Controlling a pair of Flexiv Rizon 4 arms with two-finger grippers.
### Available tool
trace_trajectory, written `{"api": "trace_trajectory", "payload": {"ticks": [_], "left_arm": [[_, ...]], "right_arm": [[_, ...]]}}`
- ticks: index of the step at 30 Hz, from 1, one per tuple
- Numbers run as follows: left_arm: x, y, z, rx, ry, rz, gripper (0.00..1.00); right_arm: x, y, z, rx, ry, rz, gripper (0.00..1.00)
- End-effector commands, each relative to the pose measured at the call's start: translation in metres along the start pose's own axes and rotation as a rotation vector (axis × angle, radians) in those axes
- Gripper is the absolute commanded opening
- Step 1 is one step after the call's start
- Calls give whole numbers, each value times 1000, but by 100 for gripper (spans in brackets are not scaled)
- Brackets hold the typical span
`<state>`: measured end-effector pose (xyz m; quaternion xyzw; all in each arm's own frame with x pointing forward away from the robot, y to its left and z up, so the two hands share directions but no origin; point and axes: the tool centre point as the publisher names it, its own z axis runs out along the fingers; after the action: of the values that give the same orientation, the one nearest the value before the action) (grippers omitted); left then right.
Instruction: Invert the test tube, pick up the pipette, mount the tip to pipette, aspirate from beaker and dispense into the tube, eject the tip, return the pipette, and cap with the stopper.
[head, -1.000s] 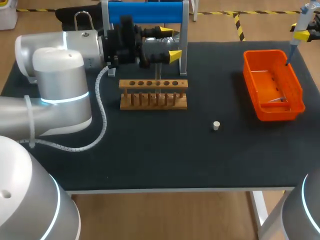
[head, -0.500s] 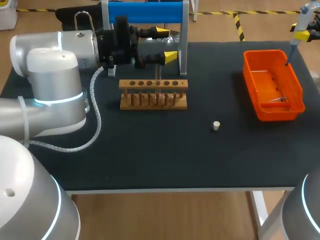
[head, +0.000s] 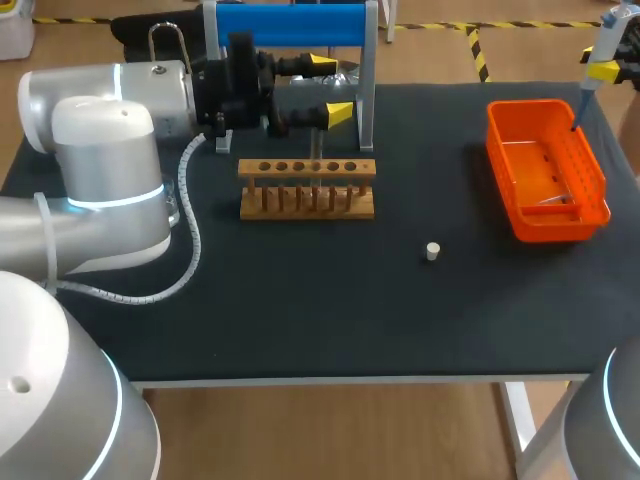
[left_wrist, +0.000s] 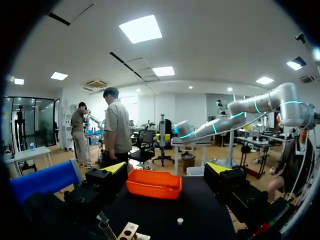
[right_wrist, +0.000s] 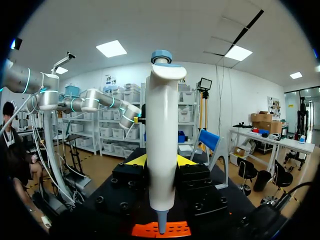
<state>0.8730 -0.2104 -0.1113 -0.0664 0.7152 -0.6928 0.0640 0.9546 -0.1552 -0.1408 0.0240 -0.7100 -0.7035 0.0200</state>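
Bright, even overhead light, soft shadows only — faint ones under the wooden rack (head: 307, 168) & orange tray (head: 548, 225) on the matte black table (head: 300, 310). Glossy left arm (head: 110, 150) shows mild glare; pipette (right_wrist: 161, 135) evenly lit.

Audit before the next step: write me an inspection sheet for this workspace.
surface: black table, flat.
job's things: wooden rack mid-table, a tube at it; small white stopper alone in front and to the right of the rack; orange tray at the right; blue stand behind the rack; pipette held over the tray.
clutter: nothing seen.
grippers: left gripper open, level, behind the rack; right gripper shut on the pipette.
cables: white coiled hose from the left arm hangs above the table.
surroundings: nothing seen reaching over the table.
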Motion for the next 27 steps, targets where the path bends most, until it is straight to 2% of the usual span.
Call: {"api": "trace_trajectory", "payload": {"ticks": [1, 3, 11, 14, 19, 27], "left_arm": [[0, 0, -1, 0, 2, 0, 100], [0, 0, -1, 0, 2, 0, 100], [0, 0, -1, 0, 2, 0, 100], [0, 0, -1, 0, 2, 0, 100], [0, 0, -1, 0, 2, 0, 100], [0, 0, -1, 0, 2, 0, 100]], "right_arm": [[1, 1, 1, 4, -3, 0, 0], [1, 1, 1, 4, -3, 0, 0], [30, 12, 23, -19, -91, 34, 0], [42, 16, 38, -4, -105, 28, 0], [62, 22, 70, -2, -95, 9, 0], [82, 22, 133, -7, -12, -12, 0]]}}
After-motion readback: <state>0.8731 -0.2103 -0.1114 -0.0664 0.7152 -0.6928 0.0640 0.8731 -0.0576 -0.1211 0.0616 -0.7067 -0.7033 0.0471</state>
